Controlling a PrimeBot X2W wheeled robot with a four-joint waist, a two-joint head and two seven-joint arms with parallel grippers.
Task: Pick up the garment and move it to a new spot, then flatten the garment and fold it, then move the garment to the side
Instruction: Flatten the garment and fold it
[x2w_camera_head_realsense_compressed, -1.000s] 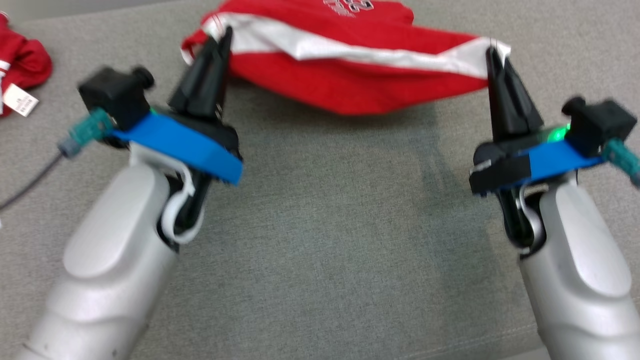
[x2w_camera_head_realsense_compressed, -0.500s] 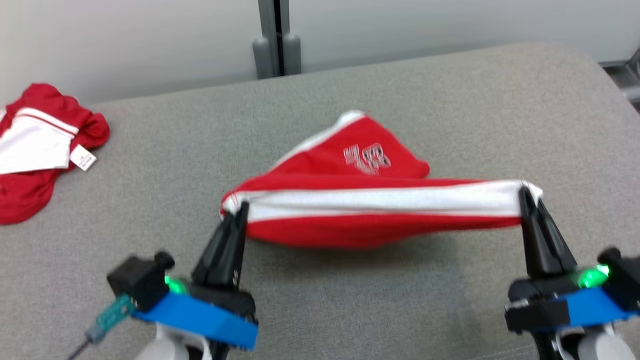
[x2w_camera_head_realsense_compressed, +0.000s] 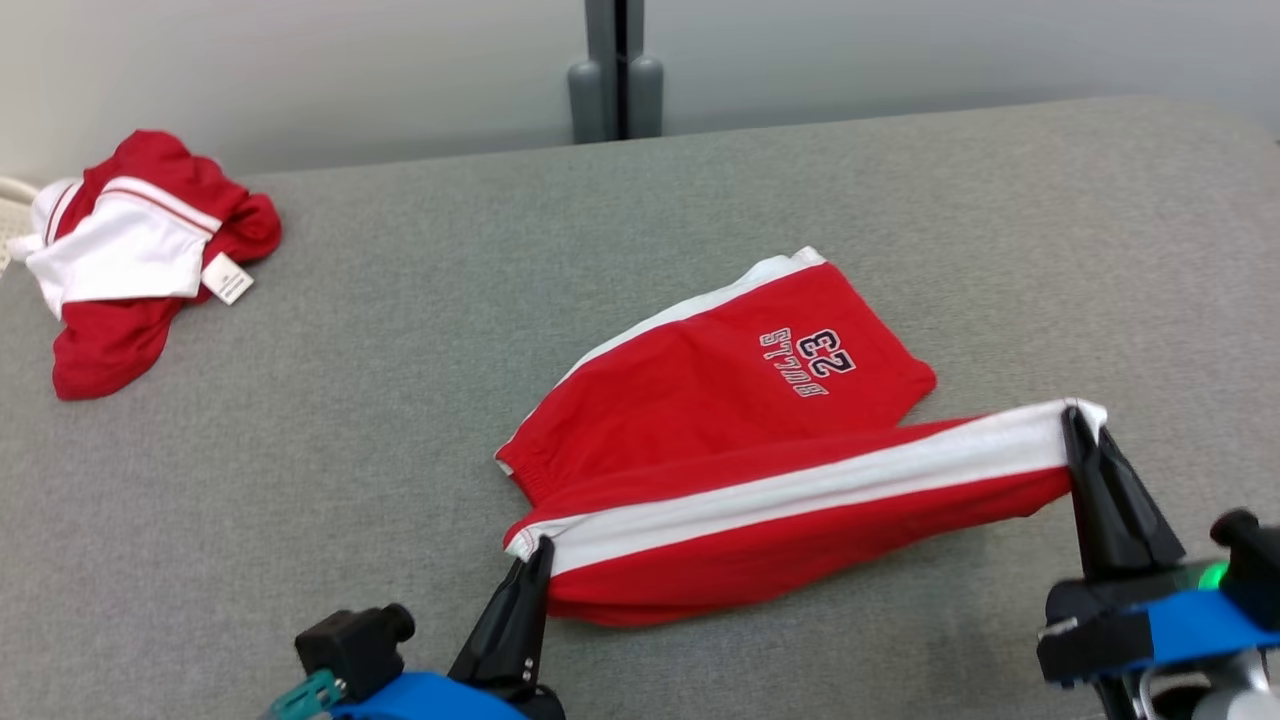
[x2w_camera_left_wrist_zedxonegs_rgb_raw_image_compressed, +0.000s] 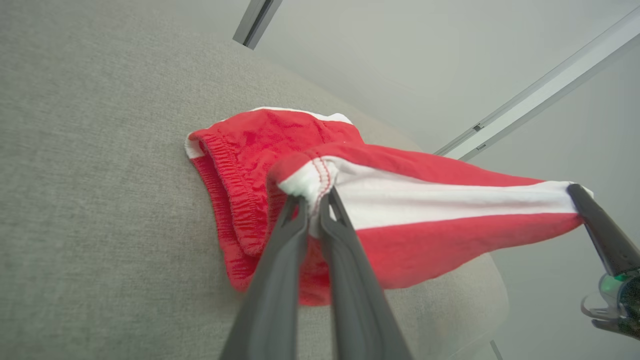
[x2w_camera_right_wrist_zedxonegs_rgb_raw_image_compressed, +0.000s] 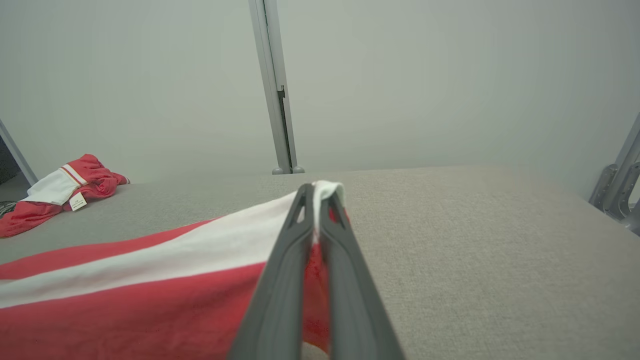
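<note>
The garment is a pair of red shorts with a white side stripe and a "23" print, on the grey table. One leg lies flat; the other is stretched taut between my grippers, lifted off the cloth. My left gripper is shut on the waistband corner at the lower middle. My right gripper is shut on the white hem corner at the right. In the left wrist view the right gripper's fingers show at the far end of the stripe.
A second red and white garment with a tag lies crumpled at the far left of the table. A grey post stands behind the table's far edge. The table's right edge curves off near my right arm.
The head camera has tilted up, so the arms sit lower in view. The stretched leg has been pulled nearer, and the printed leg now lies flat on the table.
</note>
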